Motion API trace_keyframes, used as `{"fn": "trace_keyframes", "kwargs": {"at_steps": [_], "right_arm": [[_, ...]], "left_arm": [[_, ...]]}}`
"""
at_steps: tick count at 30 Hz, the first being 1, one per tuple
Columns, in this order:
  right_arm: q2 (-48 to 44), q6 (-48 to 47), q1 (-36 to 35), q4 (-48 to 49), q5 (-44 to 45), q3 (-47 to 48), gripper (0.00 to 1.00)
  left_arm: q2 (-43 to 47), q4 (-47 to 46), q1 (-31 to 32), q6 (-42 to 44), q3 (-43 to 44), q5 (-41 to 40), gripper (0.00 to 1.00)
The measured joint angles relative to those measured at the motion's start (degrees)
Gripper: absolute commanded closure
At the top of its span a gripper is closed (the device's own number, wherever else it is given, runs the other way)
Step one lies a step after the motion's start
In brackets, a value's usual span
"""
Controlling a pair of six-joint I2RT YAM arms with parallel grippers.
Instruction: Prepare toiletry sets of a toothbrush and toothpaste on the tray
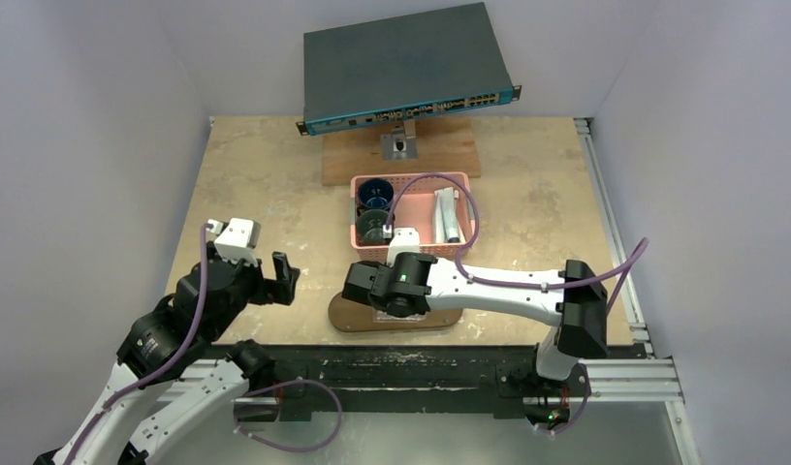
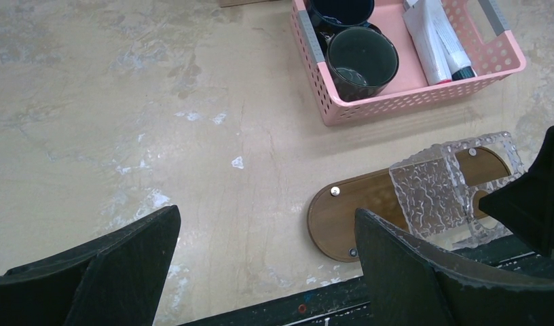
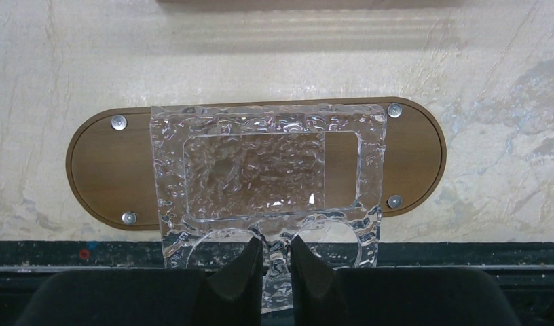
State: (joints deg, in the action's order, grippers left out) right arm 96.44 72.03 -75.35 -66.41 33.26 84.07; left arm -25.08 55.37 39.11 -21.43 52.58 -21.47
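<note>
The tray (image 3: 104,163) is a dark-brown oblong board lying near the table's front edge, also seen in the top view (image 1: 345,315) and the left wrist view (image 2: 349,210). My right gripper (image 3: 277,255) is shut on a clear, bumpy plastic holder (image 3: 261,163), pinching the strip between its two round holes. The holder (image 2: 430,190) is over the tray's middle, its near edge overhanging. The white toothpaste tubes lie in the right half of the pink basket (image 2: 396,105). My left gripper (image 2: 267,231) hangs open and empty left of the tray.
Two dark mugs (image 1: 374,194) (image 1: 374,226) fill the left half of the basket (image 1: 411,180). A network switch (image 1: 406,63) stands on a mount over a wooden board (image 1: 353,160) at the back. A black rail (image 1: 421,363) runs along the table's front edge.
</note>
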Motion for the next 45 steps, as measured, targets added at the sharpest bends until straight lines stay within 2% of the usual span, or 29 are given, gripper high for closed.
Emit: {"fn": "trace_keyframes", "kwargs": {"at_steps": [10, 45], "right_arm": [[4.2, -0.2, 0.0, -0.1, 0.0, 0.1, 1.0], [6.7, -3.7, -0.1, 1.0, -0.4, 0.8, 0.95]], "left_arm": [[0.1, 0.0, 0.0, 0.0, 0.0, 0.2, 0.0], [0.1, 0.0, 0.0, 0.0, 0.0, 0.2, 0.0]]}}
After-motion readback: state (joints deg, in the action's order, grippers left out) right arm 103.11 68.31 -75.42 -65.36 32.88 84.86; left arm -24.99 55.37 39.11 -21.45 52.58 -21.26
